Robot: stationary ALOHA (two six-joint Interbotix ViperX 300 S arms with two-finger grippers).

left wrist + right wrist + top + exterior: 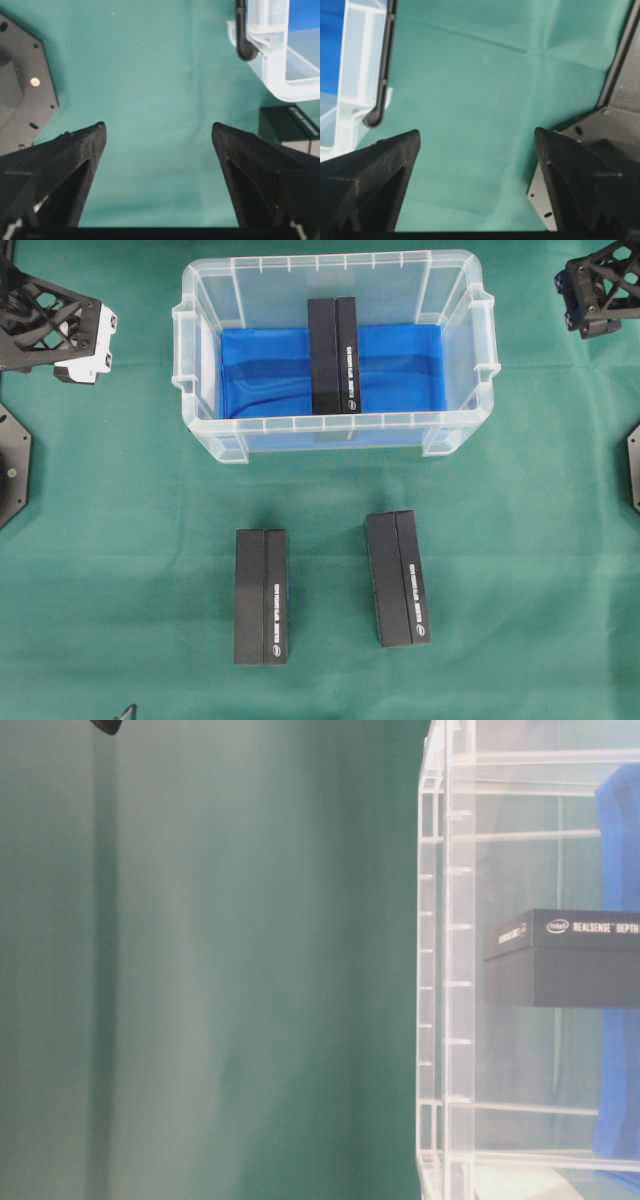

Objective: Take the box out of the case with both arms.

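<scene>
Overhead looks straight down; table-level sits sideways, close against the case [445, 960] wall.

Case [205, 435] is seen as clear glossy plastic, lined with shiny blue sheet [262, 370]; box [334, 355] looks matt black card; table [120, 540] is covered in green cloth.

Place: you are at a robotics lab bench, a staged tabletop test cell.
Surface: a green cloth [120, 570] covers the whole table, creased in the right wrist view.
Machinery: black lattice-framed arms [45, 325] sit at both upper corners, and black hexagonal base plates [12, 465] are bolted at the edges.
Props: you have three identical black boxes printed "RealSense Depth" [261, 596], and a clear plastic case [205, 430].
</scene>
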